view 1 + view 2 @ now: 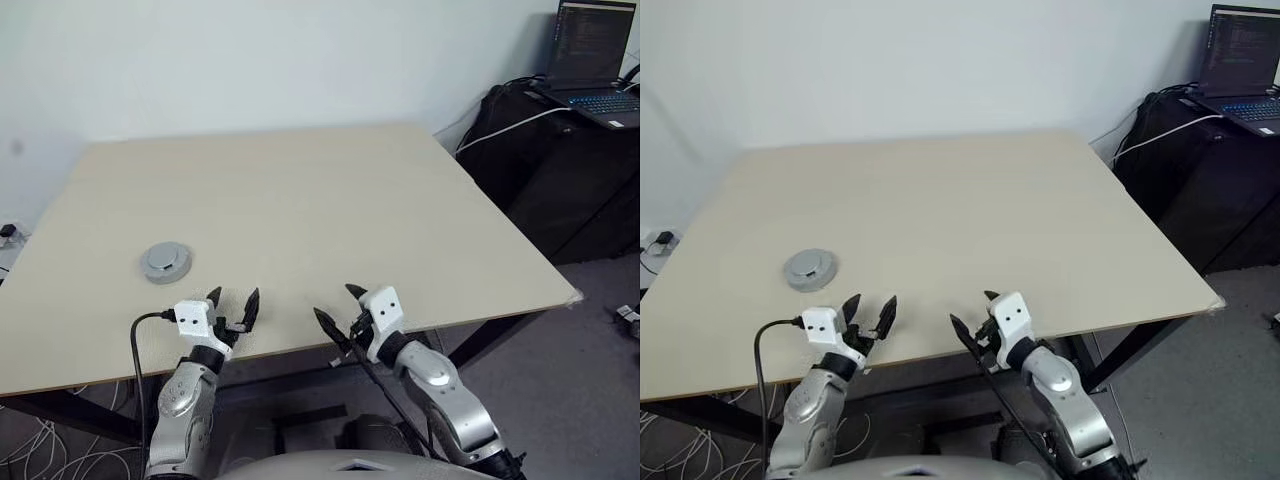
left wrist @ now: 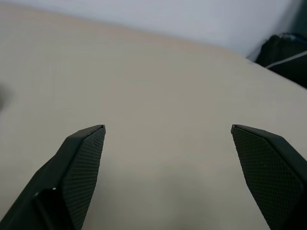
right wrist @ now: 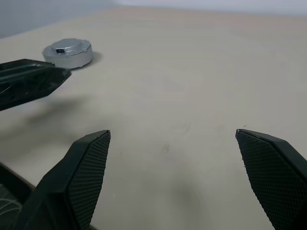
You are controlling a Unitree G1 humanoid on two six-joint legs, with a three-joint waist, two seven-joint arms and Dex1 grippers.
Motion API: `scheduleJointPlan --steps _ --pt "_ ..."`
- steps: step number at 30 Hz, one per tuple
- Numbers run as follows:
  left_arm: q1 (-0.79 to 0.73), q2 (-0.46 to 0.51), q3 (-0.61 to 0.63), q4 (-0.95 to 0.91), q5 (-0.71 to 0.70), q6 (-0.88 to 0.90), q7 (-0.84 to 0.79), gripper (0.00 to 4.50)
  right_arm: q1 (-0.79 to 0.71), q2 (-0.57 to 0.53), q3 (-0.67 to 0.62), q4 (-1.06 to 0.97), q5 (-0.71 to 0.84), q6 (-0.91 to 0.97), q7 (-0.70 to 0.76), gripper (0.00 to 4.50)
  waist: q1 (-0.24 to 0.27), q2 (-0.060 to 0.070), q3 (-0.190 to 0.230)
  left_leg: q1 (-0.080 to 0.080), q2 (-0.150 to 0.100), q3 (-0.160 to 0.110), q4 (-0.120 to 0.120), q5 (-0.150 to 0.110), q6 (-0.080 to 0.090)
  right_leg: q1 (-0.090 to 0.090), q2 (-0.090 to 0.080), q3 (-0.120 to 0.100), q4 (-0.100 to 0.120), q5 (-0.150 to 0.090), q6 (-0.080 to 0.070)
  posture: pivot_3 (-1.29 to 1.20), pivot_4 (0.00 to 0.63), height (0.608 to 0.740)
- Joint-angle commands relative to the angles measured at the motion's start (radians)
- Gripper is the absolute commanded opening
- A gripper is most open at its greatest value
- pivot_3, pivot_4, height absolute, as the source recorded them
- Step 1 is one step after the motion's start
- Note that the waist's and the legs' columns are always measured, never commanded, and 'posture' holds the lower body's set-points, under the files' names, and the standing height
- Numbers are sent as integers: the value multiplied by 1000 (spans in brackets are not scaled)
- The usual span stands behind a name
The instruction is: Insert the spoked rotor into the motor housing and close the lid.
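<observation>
A squat round silver-grey unit rests on the table's left side. Its top face is the lid (image 1: pixel 165 260), lying flat and closed over the motor housing (image 3: pixel 67 56) beneath it. The spoked rotor is hidden. My left gripper (image 1: pixel 233 297) hovers at the table's front edge, just near-right of the unit, open and empty. My right gripper (image 1: pixel 335 302) is beside it to the right, also open and empty. In the right wrist view the unit lies beyond a black finger (image 3: pixel 29 81) of the left gripper.
The pale wooden table (image 1: pixel 330 200) is bare apart from the unit. A laptop (image 1: pixel 595 60) sits on a dark stand past the table's right edge. Cables (image 1: pixel 8 235) lie on the floor at the left.
</observation>
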Motion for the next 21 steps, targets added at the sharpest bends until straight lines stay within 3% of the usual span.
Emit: scheduleJointPlan --steps 1,7,21 --pt "-12 8 -18 31 64 -141 -19 4446 4 24 -31 18 -8 -107 5 4500 0 -1 1 0 0 0 0 0 0 0 0 0 0 0 0 0 0 740" --pt "6 3 -47 81 117 -251 -24 4446 45 70 -72 52 -77 -215 -78 4500 1 -1 2 0 0 0 0 0 0 0 -2 -1 0 0 0 0 0 740" --pt "18 4 -20 37 69 -262 -19 4446 86 116 -117 66 -113 -248 -130 4500 1 -1 4 0 1 0 0 0 0 0 -5 -2 0 0 1 0 0 740"
